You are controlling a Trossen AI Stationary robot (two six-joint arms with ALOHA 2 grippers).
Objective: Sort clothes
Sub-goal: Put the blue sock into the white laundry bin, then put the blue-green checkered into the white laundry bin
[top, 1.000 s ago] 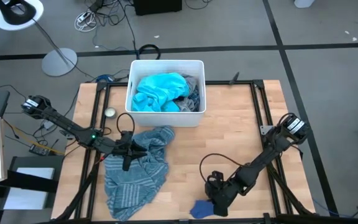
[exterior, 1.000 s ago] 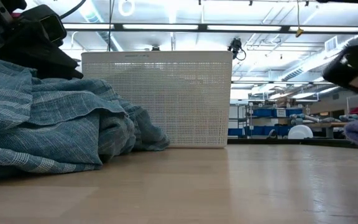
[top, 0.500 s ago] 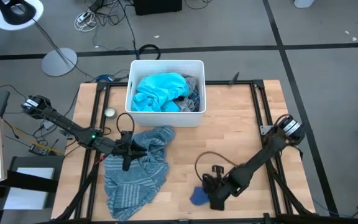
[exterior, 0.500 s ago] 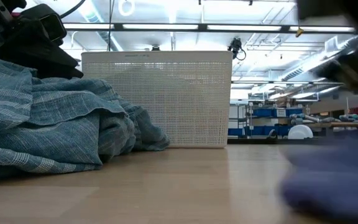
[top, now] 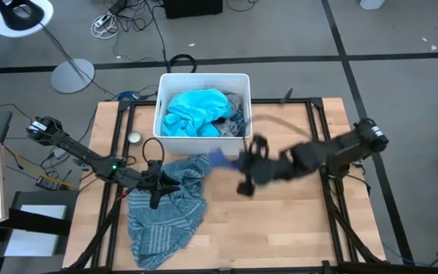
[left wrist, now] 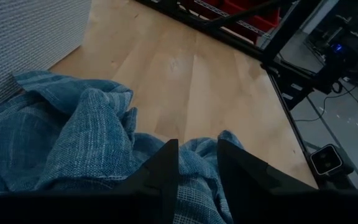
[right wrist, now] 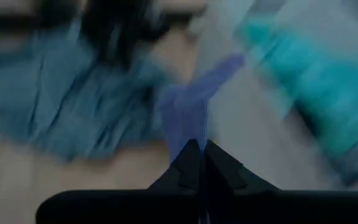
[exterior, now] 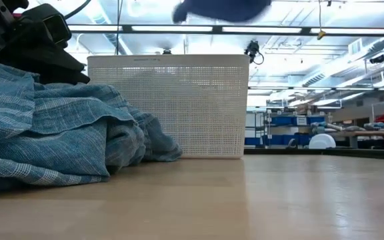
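The right pincer is in the air over the middle of the bench, its fingers pressed together on a dark blue sock that trails from it toward the left. The bin stands just beyond, at the far edge of the bench, already holding a turquoise garment with some grey cloth beside it. What the next move turns on: the bin's open top lies a little farther off and to the left of the pincer, and the sock's long axis runs from the fingertips toward the bin's near wall. The load hangs just short of the rim, so I judge a short carry onward and a release over the opening would finish this piece.

The left pincer rests on the striped top, heaped at the bench's left near side, fingers spread a little with cloth under them but nothing visibly pinched.

The right wrist view shows the shut fingertips with the sock streaming ahead, something the high view blurs. The low view catches only a dark shape above the bin's mesh wall, which tells me the sock rides higher than the rim.
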